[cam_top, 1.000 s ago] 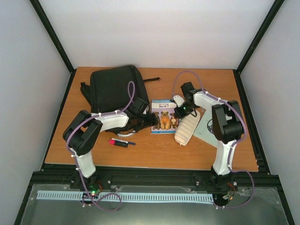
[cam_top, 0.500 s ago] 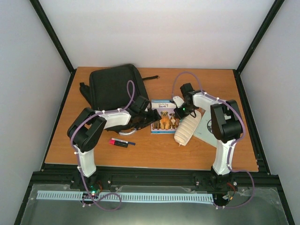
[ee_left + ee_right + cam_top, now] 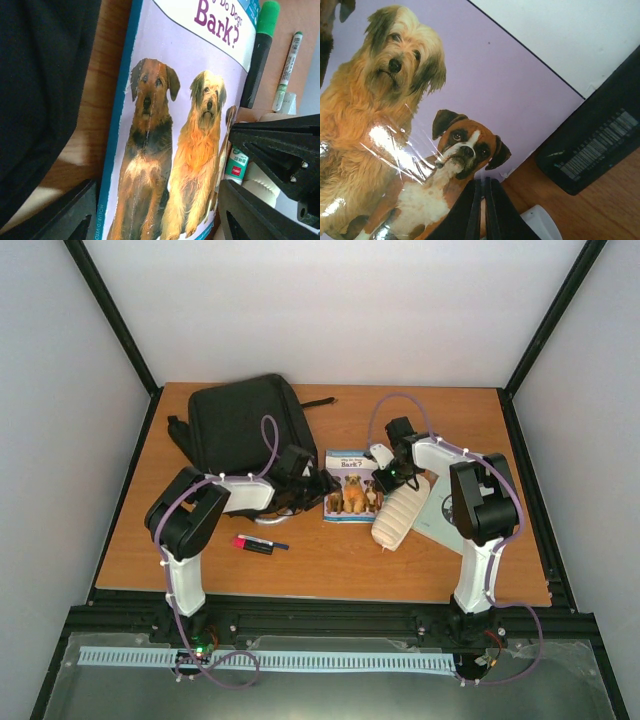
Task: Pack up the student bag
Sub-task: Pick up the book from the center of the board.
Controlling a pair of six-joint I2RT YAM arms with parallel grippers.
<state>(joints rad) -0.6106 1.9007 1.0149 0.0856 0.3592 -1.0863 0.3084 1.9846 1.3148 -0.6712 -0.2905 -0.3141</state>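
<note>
The student bag (image 3: pixel 243 425), a large black backpack, lies flat at the back left of the table, and its fabric fills the left of the left wrist view (image 3: pixel 40 90). To its right lies a dog picture book (image 3: pixel 350 485). My left gripper (image 3: pixel 320 484) is open at the book's left side. Its fingers (image 3: pixel 70 215) stand apart over the lower cover (image 3: pixel 170 140). My right gripper (image 3: pixel 386 478) is at the book's right edge. Its jaws are shut together right at the edge of the cover (image 3: pixel 420 100), beside the boxer dog.
A cream ribbed pouch (image 3: pixel 399 515) and a white sheet (image 3: pixel 442 512) lie right of the book. A red-and-black marker and a pen (image 3: pixel 260 544) lie near the front. A green-capped black marker (image 3: pixel 260 55), a white pen (image 3: pixel 287 65) and a glue stick (image 3: pixel 236 167) sit just past the book.
My left gripper has slid right onto the book's left side and narrowed a little. The right jaws have closed at the book's right edge. The backpack has shifted slightly back.
</note>
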